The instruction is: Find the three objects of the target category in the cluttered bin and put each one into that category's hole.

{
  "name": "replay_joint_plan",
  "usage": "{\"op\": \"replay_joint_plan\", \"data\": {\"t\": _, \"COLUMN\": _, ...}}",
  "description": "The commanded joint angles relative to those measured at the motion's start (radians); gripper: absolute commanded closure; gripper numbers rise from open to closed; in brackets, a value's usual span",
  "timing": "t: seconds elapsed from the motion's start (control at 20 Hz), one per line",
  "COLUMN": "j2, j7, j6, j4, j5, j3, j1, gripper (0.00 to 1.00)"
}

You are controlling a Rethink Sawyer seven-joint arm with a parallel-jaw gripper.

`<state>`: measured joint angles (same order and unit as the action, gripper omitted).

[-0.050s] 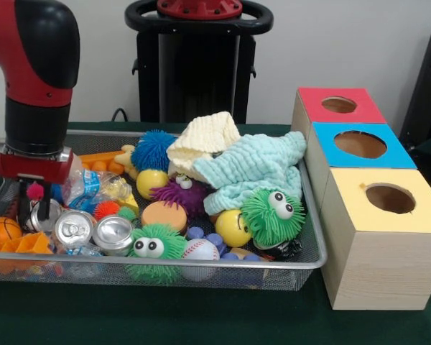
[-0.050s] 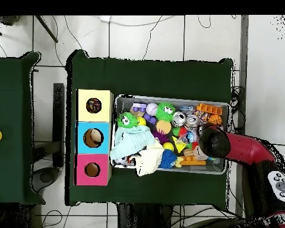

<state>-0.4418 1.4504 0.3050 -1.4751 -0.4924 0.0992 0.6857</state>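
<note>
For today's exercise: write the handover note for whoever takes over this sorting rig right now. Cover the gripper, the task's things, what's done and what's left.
Gripper: down in the wire mesh bin at the end farthest from the boxes, beside two silver drink cans; open or shut cannot be told.
Three wooden boxes with a hole in each lid stand beside the bin: red-topped, blue-topped, yellow-topped.
Done: some things already lie in the yellow-topped box; other hole contents unclear.
Left: find the three target objects among the toys and cloths and drop each in its hole.

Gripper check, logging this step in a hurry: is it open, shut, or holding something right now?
Gripper: cannot be told. It is down among the clutter at one end of the bin, close to the cans.
</note>
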Motion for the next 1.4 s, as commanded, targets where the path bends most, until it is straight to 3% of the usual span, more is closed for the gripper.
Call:
{"op": "replay_joint_plan", "data": {"t": 0.05, "j2": 0.01, "j7": 0.208, "j6": -0.07, "j4": -0.097, "j5": 0.041, "j3": 0.013, "j1": -0.017, "gripper": 1.0}}
{"op": "replay_joint_plan", "data": {"t": 0.3, "j2": -0.045, "j7": 0.233, "j6": -0.074, "j4": -0.172, "j5": 0.056, "j3": -0.023, "j1": -0.038, "gripper": 1.0}}
{"op": "replay_joint_plan", "data": {"t": 0.65, "j2": -0.232, "j7": 0.271, "j6": -0.009, "j4": -0.37, "j5": 0.112, "j3": -0.092, "j1": -0.092, "gripper": 1.0}}
{"op": "replay_joint_plan", "data": {"t": 0.85, "j2": -0.297, "j7": 0.29, "j6": -0.009, "j4": -0.447, "j5": 0.147, "j3": -0.142, "j1": -0.127, "gripper": 1.0}}
{"op": "replay_joint_plan", "data": {"t": 1.0, "j2": -0.317, "j7": 0.299, "j6": -0.024, "j4": -0.485, "j5": 0.172, "j3": -0.168, "j1": -0.151, "gripper": 1.0}}
{"op": "replay_joint_plan", "data": {"t": 1.4, "j2": -0.258, "j7": 0.29, "j6": -0.085, "j4": -0.48, "j5": 0.233, "j3": -0.185, "j1": -0.18, "gripper": 1.0}}
